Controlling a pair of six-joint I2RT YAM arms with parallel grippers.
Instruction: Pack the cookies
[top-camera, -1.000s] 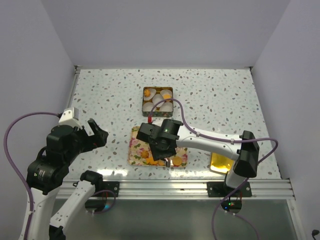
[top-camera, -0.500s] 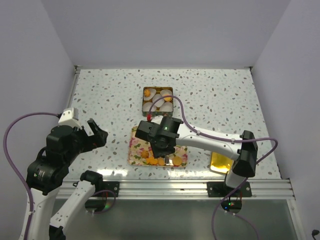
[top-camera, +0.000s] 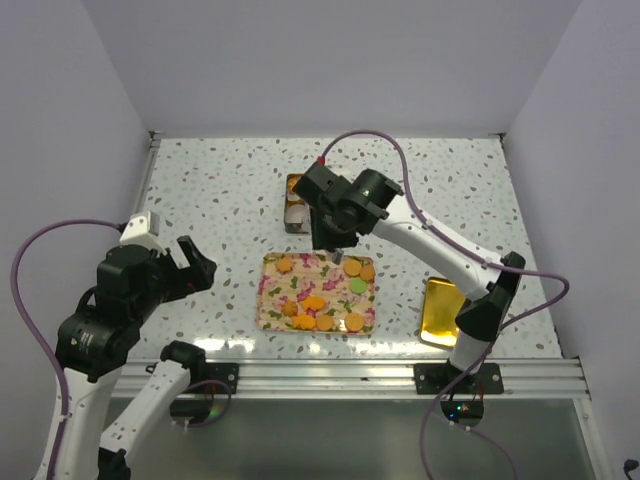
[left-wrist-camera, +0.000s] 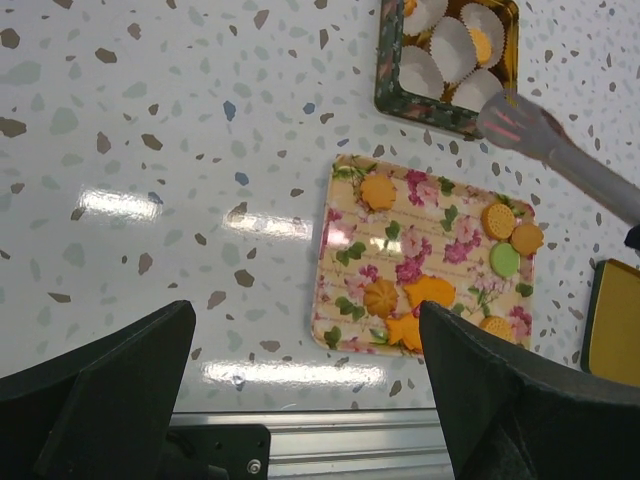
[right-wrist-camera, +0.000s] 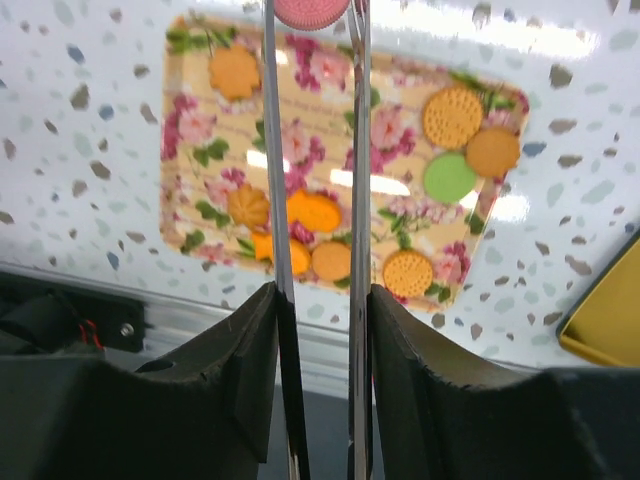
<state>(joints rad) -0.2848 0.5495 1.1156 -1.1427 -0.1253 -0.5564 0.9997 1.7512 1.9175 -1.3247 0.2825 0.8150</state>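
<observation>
Pink cookie (right-wrist-camera: 310, 10) sits pinched at the thin tips of the right jaws. Only the right wrist camera shows it clearly. From above, the right arm (top-camera: 430, 235) hides it, though it seems to hang over the table (top-camera: 200, 190) near the tray's far edge. Floral tray (top-camera: 268, 300) carries orange cookies (right-wrist-camera: 315, 212) and one green cookie (right-wrist-camera: 449, 176). Dark tin (left-wrist-camera: 385, 85) holds white paper cups (left-wrist-camera: 452, 45), at least one with an orange piece. Left jaws stand wide apart, gripping nothing.

Robotics lab cell: speckled counter (top-camera: 200, 200) enclosed by plain white walls (top-camera: 330, 60); cabled robot arms (top-camera: 440, 245) bolted to an aluminium rail (top-camera: 330, 378).
</observation>
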